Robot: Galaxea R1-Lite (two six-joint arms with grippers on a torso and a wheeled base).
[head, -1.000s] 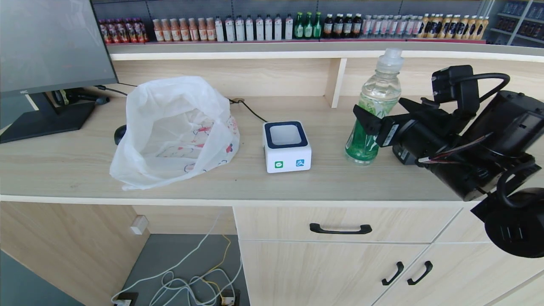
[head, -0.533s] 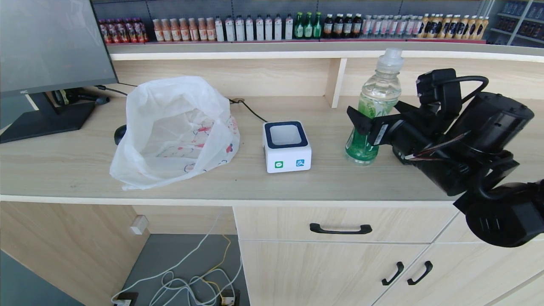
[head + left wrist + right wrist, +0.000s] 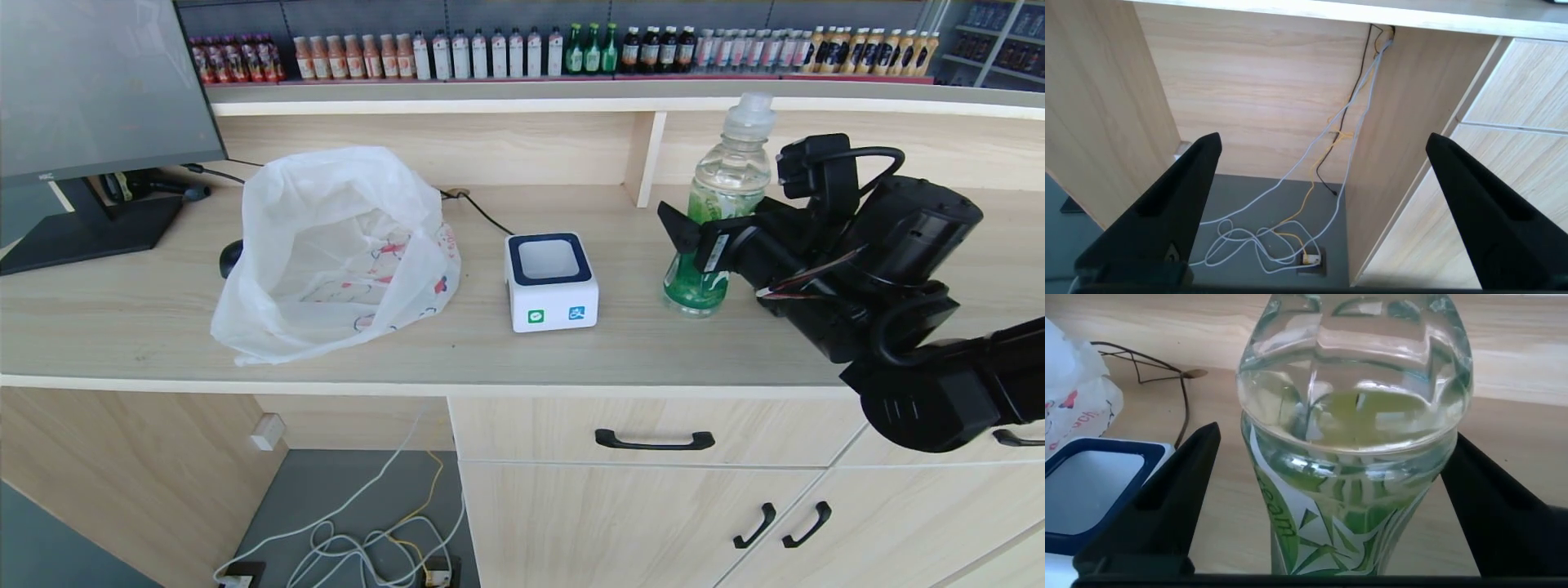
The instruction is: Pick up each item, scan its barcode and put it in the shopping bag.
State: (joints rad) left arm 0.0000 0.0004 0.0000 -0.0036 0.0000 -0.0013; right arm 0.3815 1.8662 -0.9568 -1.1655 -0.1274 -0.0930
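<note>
A clear bottle point(image 3: 720, 204) with a green label and white cap stands upright on the wooden counter point(image 3: 457, 351), right of the white scanner box point(image 3: 551, 280). My right gripper point(image 3: 707, 222) is open, one finger on each side of the bottle's lower half, jaws apart from it. The right wrist view has the bottle point(image 3: 1355, 457) large between the two fingers of the right gripper point(image 3: 1333, 434), with the scanner point(image 3: 1094, 482) off to one side. The white plastic shopping bag point(image 3: 335, 245) sits open, left of the scanner. My left gripper point(image 3: 1323, 147) hangs open below the counter.
A monitor point(image 3: 98, 82) on a black stand occupies the counter's far left, and a black mouse point(image 3: 230, 257) lies behind the bag. A wooden divider point(image 3: 645, 155) rises behind the scanner. Drawers with black handles point(image 3: 653, 441) lie below. Cables point(image 3: 1290, 229) trail on the floor.
My right arm has moved left toward the bottle, so its open fingers now straddle it more deeply. The bottle, scanner and bag have stayed put.
</note>
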